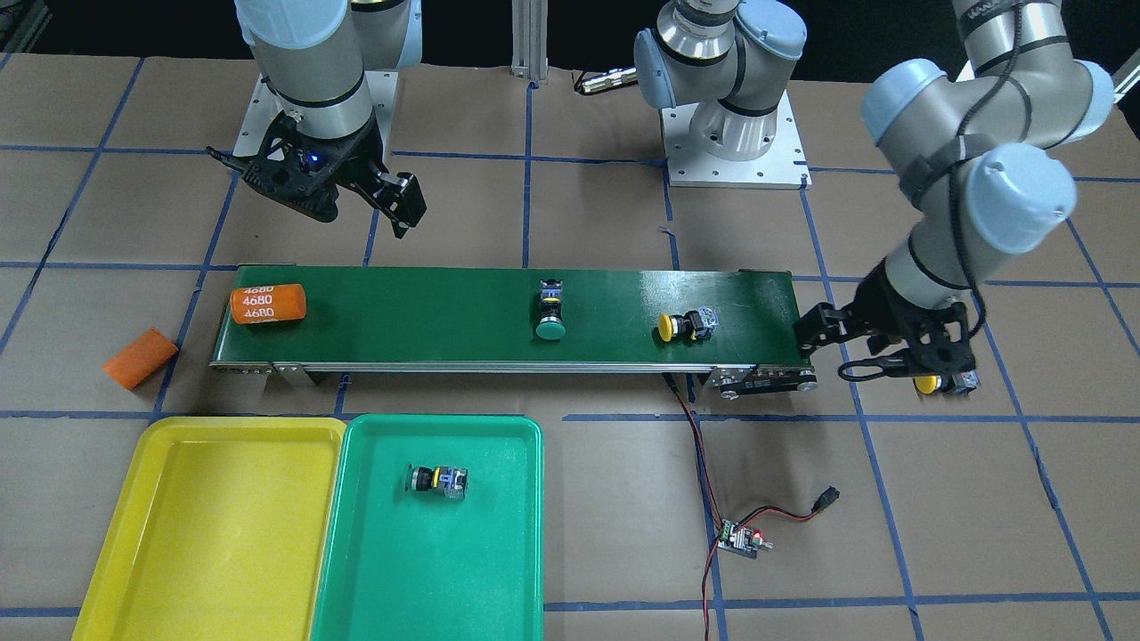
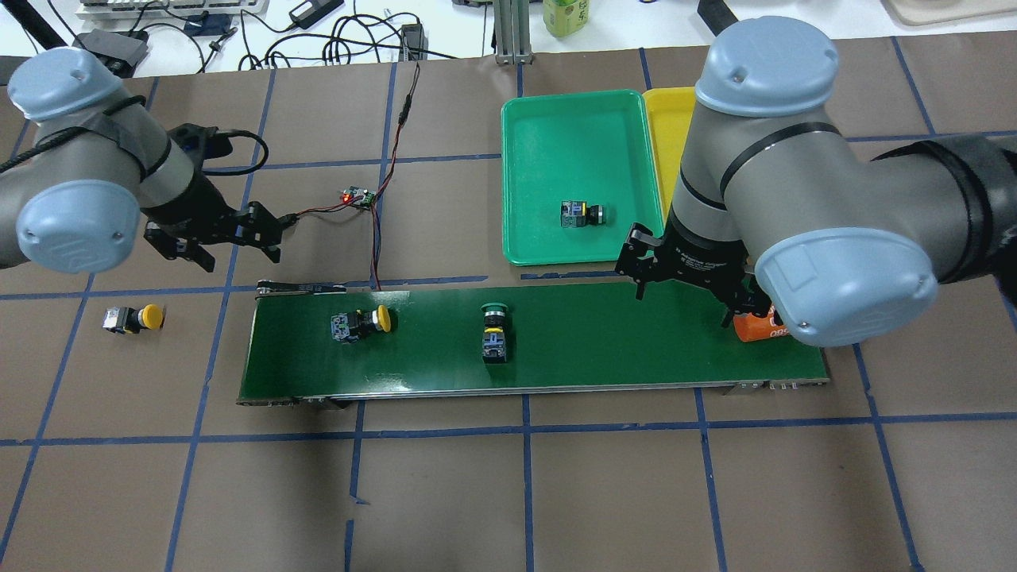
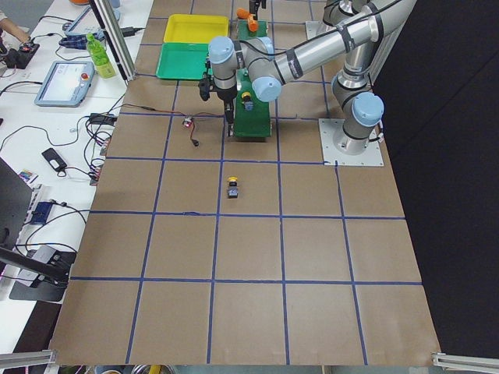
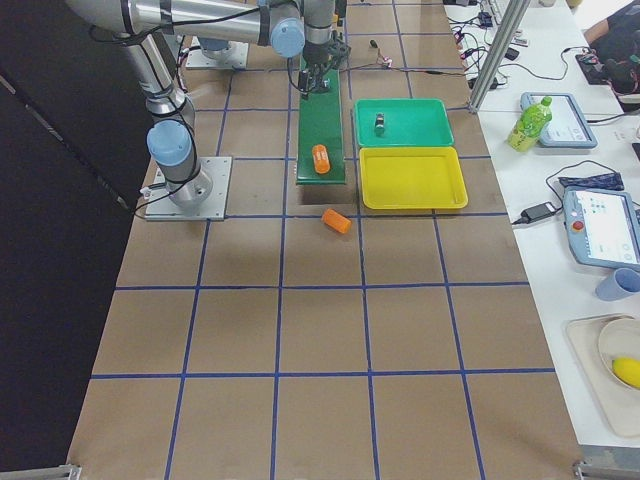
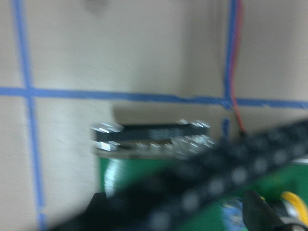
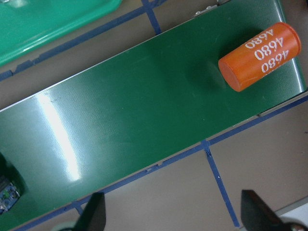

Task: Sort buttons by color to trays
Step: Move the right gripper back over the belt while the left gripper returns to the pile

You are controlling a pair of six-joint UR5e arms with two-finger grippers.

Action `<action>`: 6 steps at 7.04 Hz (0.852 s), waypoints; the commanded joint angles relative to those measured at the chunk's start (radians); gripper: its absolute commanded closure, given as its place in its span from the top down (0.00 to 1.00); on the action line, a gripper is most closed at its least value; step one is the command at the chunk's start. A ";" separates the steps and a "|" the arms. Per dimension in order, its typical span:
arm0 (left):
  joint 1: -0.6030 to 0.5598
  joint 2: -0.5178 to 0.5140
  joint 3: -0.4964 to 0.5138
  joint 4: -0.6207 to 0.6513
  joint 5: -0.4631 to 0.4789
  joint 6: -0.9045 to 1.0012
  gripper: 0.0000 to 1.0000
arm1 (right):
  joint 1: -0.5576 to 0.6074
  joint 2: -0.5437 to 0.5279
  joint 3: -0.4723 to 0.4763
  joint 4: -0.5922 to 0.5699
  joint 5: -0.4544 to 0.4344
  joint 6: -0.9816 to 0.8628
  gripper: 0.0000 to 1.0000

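A green button (image 1: 550,312) and a yellow button (image 1: 684,326) lie on the dark green belt, also in the overhead view (image 2: 494,326) (image 2: 361,323). A second yellow button (image 1: 940,384) (image 2: 133,319) lies on the table beyond the belt's end. One button (image 1: 436,480) (image 2: 582,214) lies in the teal tray (image 1: 499,570); the yellow tray (image 1: 178,534) beside it holds nothing. My left gripper (image 2: 226,238) (image 1: 855,334) is open and empty, above the table by the belt's end. My right gripper (image 2: 683,290) (image 1: 361,200) is open and empty above the belt's other end.
An orange cylinder printed "4680" (image 1: 267,304) (image 6: 260,55) lies on the belt (image 1: 427,312) near my right gripper. A second orange cylinder (image 1: 140,358) lies on the table off that end. A small controller board (image 1: 739,539) with red and black wires sits in front of the belt.
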 commanded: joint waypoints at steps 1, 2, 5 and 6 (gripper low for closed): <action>0.198 -0.115 0.046 0.032 0.059 0.282 1.00 | -0.001 -0.008 -0.004 0.032 0.004 -0.126 1.00; 0.270 -0.155 0.043 0.102 0.051 0.344 1.00 | -0.001 -0.008 -0.009 0.026 0.019 -0.195 1.00; 0.292 -0.250 0.041 0.204 0.054 0.390 1.00 | 0.008 0.004 0.022 -0.081 0.122 -0.223 1.00; 0.298 -0.262 0.043 0.204 0.054 0.393 1.00 | 0.011 0.024 0.058 -0.167 0.157 -0.223 1.00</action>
